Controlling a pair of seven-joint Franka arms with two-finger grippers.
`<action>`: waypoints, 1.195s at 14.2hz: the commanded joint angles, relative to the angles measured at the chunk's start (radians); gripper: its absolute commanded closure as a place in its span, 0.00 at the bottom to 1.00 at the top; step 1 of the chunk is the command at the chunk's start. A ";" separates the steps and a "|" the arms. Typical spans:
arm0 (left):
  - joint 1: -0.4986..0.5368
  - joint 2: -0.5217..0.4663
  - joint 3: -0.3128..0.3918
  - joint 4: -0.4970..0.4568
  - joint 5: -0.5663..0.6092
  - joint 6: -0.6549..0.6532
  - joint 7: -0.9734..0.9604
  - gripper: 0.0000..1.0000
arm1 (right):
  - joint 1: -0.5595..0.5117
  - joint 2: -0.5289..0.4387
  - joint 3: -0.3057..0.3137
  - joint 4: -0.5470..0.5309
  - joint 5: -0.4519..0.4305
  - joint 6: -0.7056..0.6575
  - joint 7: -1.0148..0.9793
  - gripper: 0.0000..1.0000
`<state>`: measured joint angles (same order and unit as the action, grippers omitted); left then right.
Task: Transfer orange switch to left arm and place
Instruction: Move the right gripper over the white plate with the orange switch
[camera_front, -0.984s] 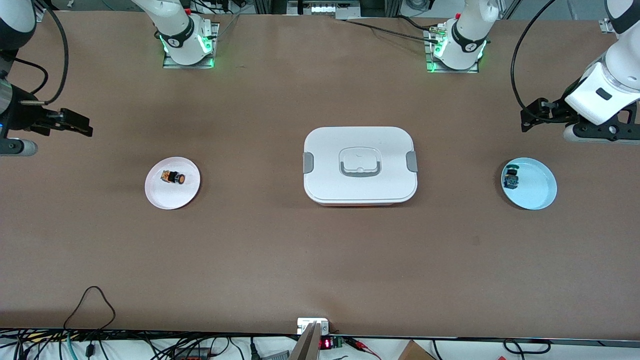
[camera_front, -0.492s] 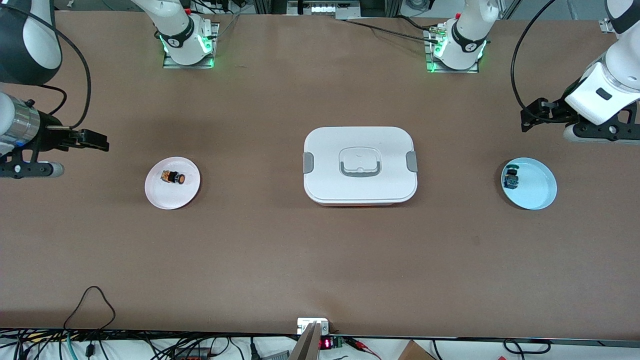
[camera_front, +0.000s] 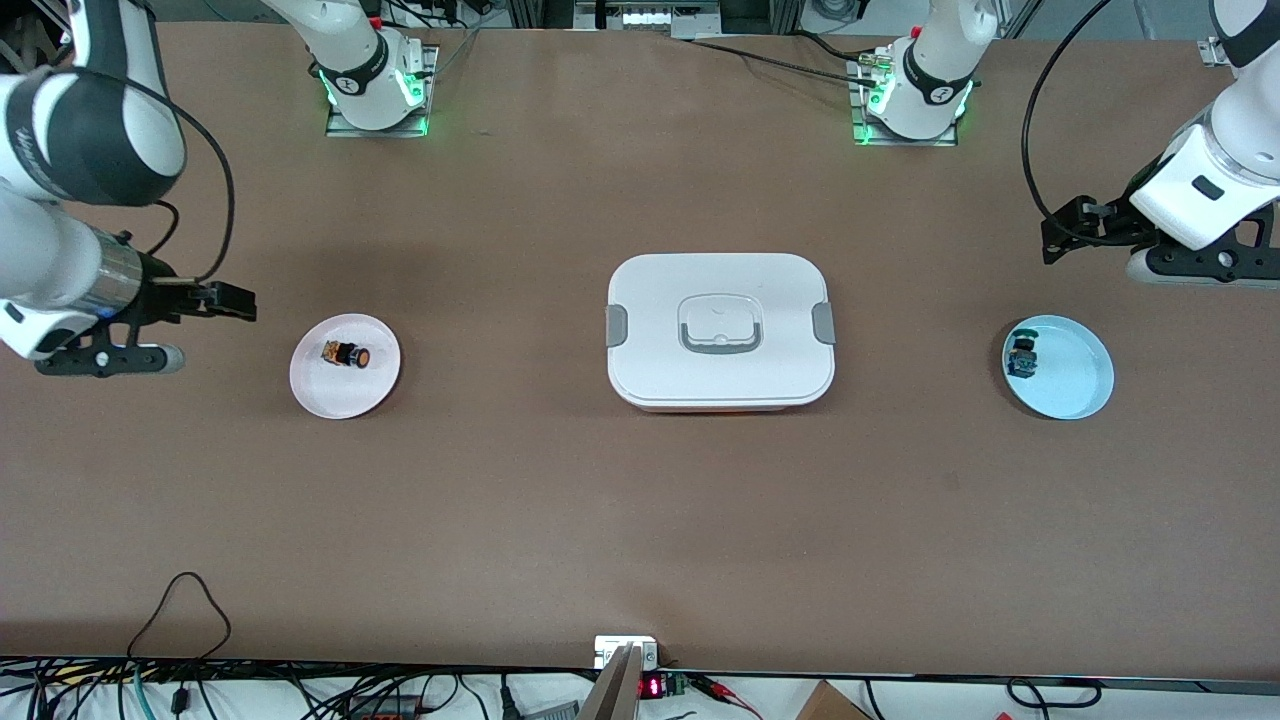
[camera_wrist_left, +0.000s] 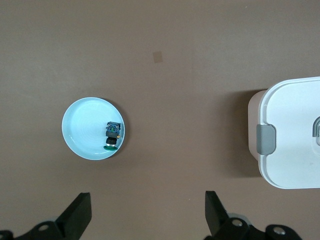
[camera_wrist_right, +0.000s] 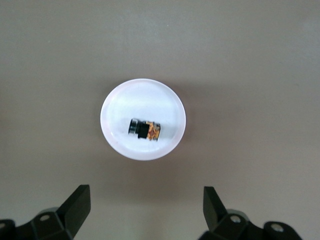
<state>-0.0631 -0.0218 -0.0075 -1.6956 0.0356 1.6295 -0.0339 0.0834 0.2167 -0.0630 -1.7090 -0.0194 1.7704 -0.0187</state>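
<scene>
The orange switch (camera_front: 347, 354) lies on its side on a small pale pink plate (camera_front: 345, 392) toward the right arm's end of the table. In the right wrist view the switch (camera_wrist_right: 144, 129) and its plate (camera_wrist_right: 120, 107) are in full sight. My right gripper (camera_front: 232, 300) is open and empty in the air, over the table just beside that plate (camera_wrist_right: 146, 195). The white box (camera_front: 720, 330) with grey clips stands at the table's middle. My left gripper (camera_front: 1058, 238) is open and empty, over the table next to a light blue plate, and waits (camera_wrist_left: 147, 200).
The light blue plate (camera_front: 1070, 385) toward the left arm's end holds a small blue-and-green component (camera_front: 1022, 356). The left wrist view shows that plate (camera_wrist_left: 82, 130), the component (camera_wrist_left: 113, 135) and one end of the box (camera_wrist_left: 295, 135). Cables run along the table's near edge.
My right arm has swung in from the table's end, and its gripper has come closer to the pink plate. The left arm, the switch and the box have not moved.
</scene>
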 joint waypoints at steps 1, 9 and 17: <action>-0.004 0.002 0.003 0.022 -0.002 -0.022 0.020 0.00 | 0.001 -0.025 0.002 -0.127 0.010 0.116 0.000 0.00; -0.004 0.003 0.003 0.022 -0.002 -0.020 0.020 0.00 | 0.004 0.010 0.002 -0.290 0.049 0.326 0.037 0.00; 0.002 0.003 0.004 0.022 -0.002 -0.020 0.022 0.00 | 0.019 0.096 0.002 -0.369 0.047 0.512 0.037 0.00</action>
<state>-0.0629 -0.0218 -0.0070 -1.6954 0.0356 1.6295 -0.0339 0.0947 0.3233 -0.0623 -2.0337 0.0164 2.2311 0.0028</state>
